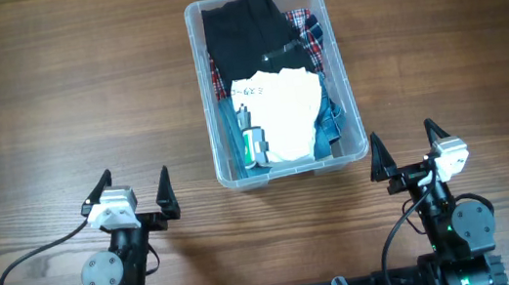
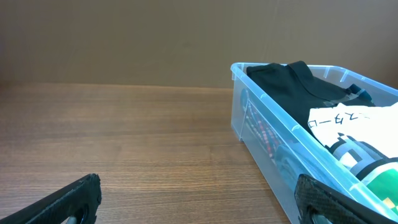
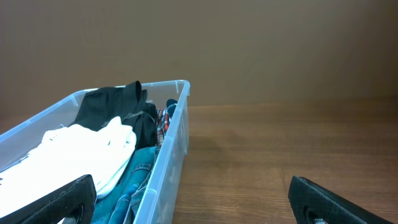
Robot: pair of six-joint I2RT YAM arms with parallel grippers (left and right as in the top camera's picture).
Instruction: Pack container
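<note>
Container: clear plastic rectangular bin (image 1: 203, 100) stands on the brown wooden bench (image 1: 43, 111), ahead of both arms.
Contents: black garment (image 1: 245, 35), white printed shirt (image 1: 282, 109), blue denim (image 1: 332, 117).
Left pincer (image 1: 133, 180): wide, grasping nothing, well apart from the bin.
Right pincer (image 1: 402, 138): wide, grasping nothing, near the bin's corner.

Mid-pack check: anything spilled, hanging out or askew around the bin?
Nothing stands out. The black garment, white shirt and jeans lie inside the clear bin, none on the table; left claw and right claw are open.

Table (image 1: 34, 112): brown wood, grain running side to side.
Wall (image 2: 124, 37): plain dull brown, right behind the table.
Light: soft, even.
</note>
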